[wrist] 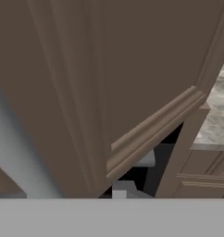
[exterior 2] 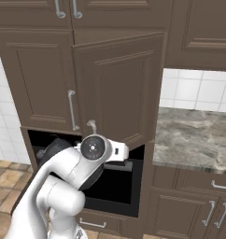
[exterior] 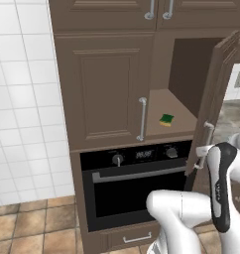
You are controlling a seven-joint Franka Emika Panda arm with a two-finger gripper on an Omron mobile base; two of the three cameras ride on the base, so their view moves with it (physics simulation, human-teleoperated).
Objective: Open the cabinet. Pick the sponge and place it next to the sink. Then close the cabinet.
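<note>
The cabinet right door is swung partly open; the sponge lies unpicked on the shelf inside it; placing and closing remain; the tool's state cannot be told.

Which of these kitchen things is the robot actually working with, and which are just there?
In the job:
- cabinet, right door swung open
- sponge on its shelf
- gripper at the open door's handle

Just there:
- oven
- stone counter
- upper cabinets

White tiled wall, terracotta floor, seemingly marble counter
</note>
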